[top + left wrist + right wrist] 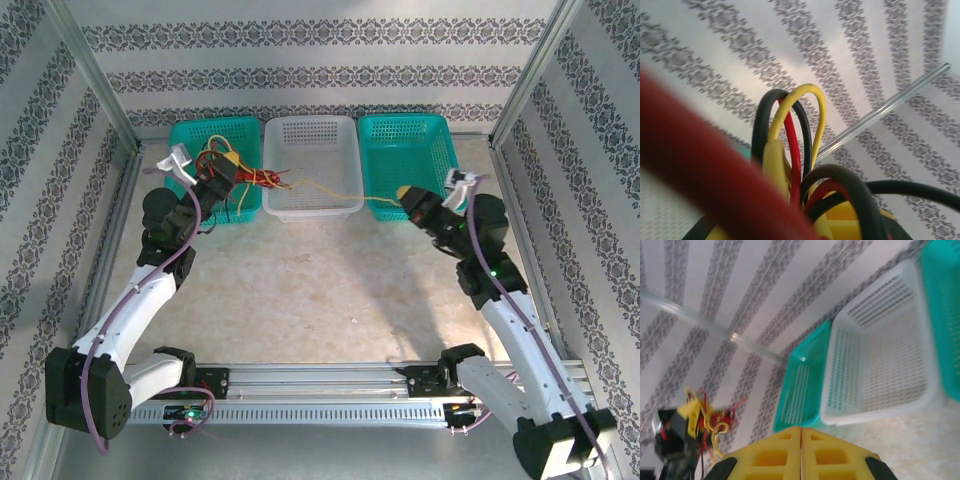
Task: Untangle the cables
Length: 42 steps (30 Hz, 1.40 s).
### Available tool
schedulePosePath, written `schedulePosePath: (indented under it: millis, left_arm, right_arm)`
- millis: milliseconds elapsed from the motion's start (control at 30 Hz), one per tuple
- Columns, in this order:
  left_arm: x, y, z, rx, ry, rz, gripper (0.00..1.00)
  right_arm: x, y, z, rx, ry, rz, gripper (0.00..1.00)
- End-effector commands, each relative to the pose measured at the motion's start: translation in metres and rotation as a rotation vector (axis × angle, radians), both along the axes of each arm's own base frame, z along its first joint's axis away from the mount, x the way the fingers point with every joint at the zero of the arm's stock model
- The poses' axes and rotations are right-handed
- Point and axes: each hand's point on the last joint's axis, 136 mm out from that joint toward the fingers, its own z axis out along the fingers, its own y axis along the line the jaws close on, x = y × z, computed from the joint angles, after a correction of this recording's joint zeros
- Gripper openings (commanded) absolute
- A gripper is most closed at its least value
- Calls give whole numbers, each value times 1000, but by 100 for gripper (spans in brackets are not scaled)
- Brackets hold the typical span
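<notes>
Largest first: pale table [320, 300], bare and wide open on the near side of the white basket [310, 150], hemmed by patterned walls [320, 60] and slim metal posts [95, 70] to the left, to the right and behind that basket. Then the white basket itself, set against the table's far edge, short side facing the arms. Next a teal basket [190, 135] just beside the white basket's left wall and a second teal basket [408, 150] just beside its right wall: three rims in one row, hardly any room between them. Smaller again, left gripper [222, 175], raised left of the white basket and over the teal one there, pinched nearly closed on the cables [240, 172] — red, black and yellow loops bunched tight, spilling toward the white basket's left rim, seen from the left wrist as arches [790, 135] close to the lens. Then right gripper [408, 200], raised, just off the white basket's near right corner, yellow pads [770, 457] pressed flat together, clamped on the end of the yellow strand [350, 193]. Thinnest of all, that strand — drawn nearly taut from the bundle, across the near part of the white basket, out past its right corner.
</notes>
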Motion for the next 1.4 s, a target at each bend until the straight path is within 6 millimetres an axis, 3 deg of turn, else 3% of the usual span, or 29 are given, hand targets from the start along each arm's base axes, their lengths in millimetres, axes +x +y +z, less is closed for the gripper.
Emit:
schedulePosePath:
  millis: [0, 100, 400, 467, 600, 900, 933, 967, 1000, 1033, 1133, 1233, 1367]
  left_arm:
    - [3, 61, -5, -28, 23, 237, 0]
    - [2, 70, -21, -30, 97, 265, 0]
    - [-7, 52, -58, 36, 233, 151, 0]
    - [-8, 36, -69, 31, 269, 61, 0]
    - [-20, -18, -87, 65, 287, -124, 0]
    - [-46, -129, -138, 160, 378, -367, 0]
    - [-50, -143, -146, 176, 399, -399, 5]
    - [-53, -156, -153, 193, 413, -431, 26]
    - [-56, -168, -163, 218, 439, -457, 54]
    - [-59, -177, -175, 247, 475, -475, 97]
    - [-69, -195, -195, 306, 516, -562, 100]
    - [-74, -178, -210, 417, 572, -513, 100]
    - [-84, -154, -206, 594, 565, -470, 99]
  right_arm:
    - [-1, -45, -6, -24, 70, -120, 0]
    - [1, -74, 4, -15, 70, -196, 0]
    - [1, -151, 46, 36, 25, -395, 0]
    - [2, -157, 55, 47, 5, -403, 0]
    - [6, -159, 63, 42, -3, -403, 0]
    - [13, -145, 52, 15, 25, -370, 0]
    - [13, -142, 50, 10, 29, -364, 0]
    - [13, -141, 49, 5, 32, -363, 0]
    - [13, -140, 49, -3, 33, -360, 0]
    - [14, -139, 48, -11, 36, -361, 0]
    - [13, -137, 47, -46, 47, -362, 0]
    - [13, -134, 47, -81, 54, -353, 0]
    - [14, -131, 44, -113, 66, -348, 0]
